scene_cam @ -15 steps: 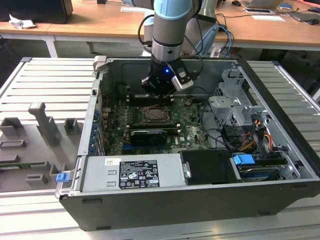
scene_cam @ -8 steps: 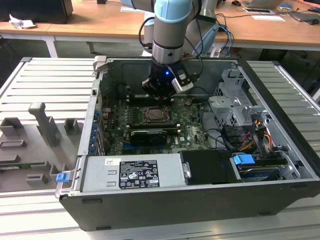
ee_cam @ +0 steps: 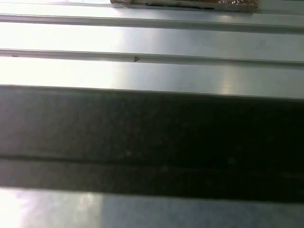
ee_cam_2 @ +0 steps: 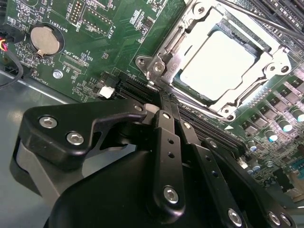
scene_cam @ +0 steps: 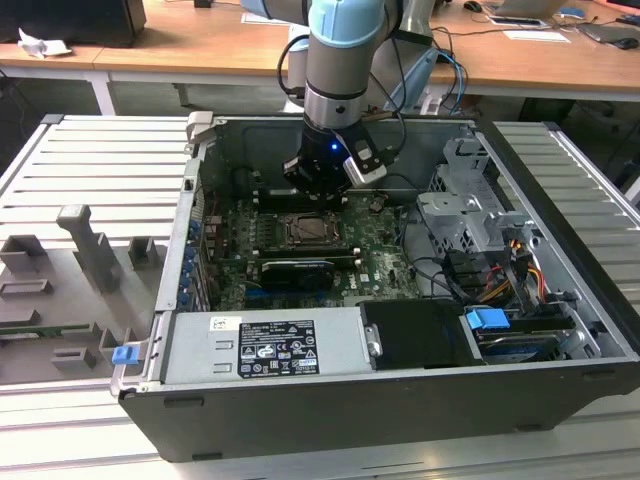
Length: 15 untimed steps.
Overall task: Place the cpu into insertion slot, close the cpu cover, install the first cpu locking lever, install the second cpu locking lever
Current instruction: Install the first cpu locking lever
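Your arm reached down into the open computer case point(scene_cam: 400, 390), which lay on its side on the ribbed metal table point(scene_cam: 90, 160). In the exterior view the gripper point(scene_cam: 318, 188) hung over the far part of the green motherboard point(scene_cam: 375, 262), just beyond the socket, with a blue light glowing on the wrist above it.

The second wrist view gave you the closer look. The gripper point(ee_cam_2: 160, 102) had its two black fingers point(ee_cam_2: 166, 137) drawn narrow, tips pressed together with no gap between them and nothing held. Those tips sat just beside the near corner of the socket, close to a silver hinge bracket.

The cpu point(ee_cam_2: 217, 62) was already seated in its slot, its pale metal top showing flat and square through the window. You could see the cpu cover point(ee_cam_2: 183, 45) lying down over it, the silver frame closing round the chip's edges. A thin locking lever point(ee_cam_2: 256, 19) ran along the far side of the frame; whether it was latched I could not tell.

Elsewhere on the board, a round coin battery point(ee_cam_2: 45, 39) sat to one side. In the exterior view a long black card point(scene_cam: 295, 270) lay nearer you than the socket, and the grey power supply point(scene_cam: 265, 345) filled the case's near edge.
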Tool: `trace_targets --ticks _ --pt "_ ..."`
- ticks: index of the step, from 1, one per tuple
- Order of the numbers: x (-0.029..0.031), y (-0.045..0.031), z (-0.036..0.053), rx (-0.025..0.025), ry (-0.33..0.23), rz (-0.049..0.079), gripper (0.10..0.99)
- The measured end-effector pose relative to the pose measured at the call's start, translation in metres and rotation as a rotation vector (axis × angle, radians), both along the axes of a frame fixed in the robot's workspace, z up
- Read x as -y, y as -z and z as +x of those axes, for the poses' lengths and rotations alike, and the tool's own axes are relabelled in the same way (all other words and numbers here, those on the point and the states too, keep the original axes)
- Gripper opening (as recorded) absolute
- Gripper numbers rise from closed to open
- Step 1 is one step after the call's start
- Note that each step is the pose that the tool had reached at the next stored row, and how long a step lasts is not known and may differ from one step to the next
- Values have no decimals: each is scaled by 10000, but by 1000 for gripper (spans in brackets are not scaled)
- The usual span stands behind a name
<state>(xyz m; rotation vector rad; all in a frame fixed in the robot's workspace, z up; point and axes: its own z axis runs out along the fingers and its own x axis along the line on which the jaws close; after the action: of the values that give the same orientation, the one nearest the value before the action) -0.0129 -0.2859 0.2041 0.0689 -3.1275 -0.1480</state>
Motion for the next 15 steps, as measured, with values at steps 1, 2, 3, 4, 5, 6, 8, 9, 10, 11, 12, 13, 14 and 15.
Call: trace_targets --ticks 1,2,3,4,5,6,8,9,10,11,12,13,14,15 --pt "0 -2 0 1 0 0 106" --pt "0 -4 0 0 0 0 106" --pt "0 -6 0 -1 0 0 106" --pt "0 -8 0 -2 -1 0 106" --pt "0 -11 0 -3 0 -1 106" --pt "0 -13 1 -1 0 1 106" --pt "0 -5 4 -3 -2 -71 106" --pt "1 5 5 -3 -1 -115 106" --pt "1 14 6 -2 0 -128 106" --pt "0 21 8 -2 0 -130 106" --pt "0 20 8 -2 1 -130 106" --pt "1 13 8 -2 0 -131 106" --pt "0 -1 9 0 0 -130 106" --pt "0 -22 8 -2 0 -130 106"
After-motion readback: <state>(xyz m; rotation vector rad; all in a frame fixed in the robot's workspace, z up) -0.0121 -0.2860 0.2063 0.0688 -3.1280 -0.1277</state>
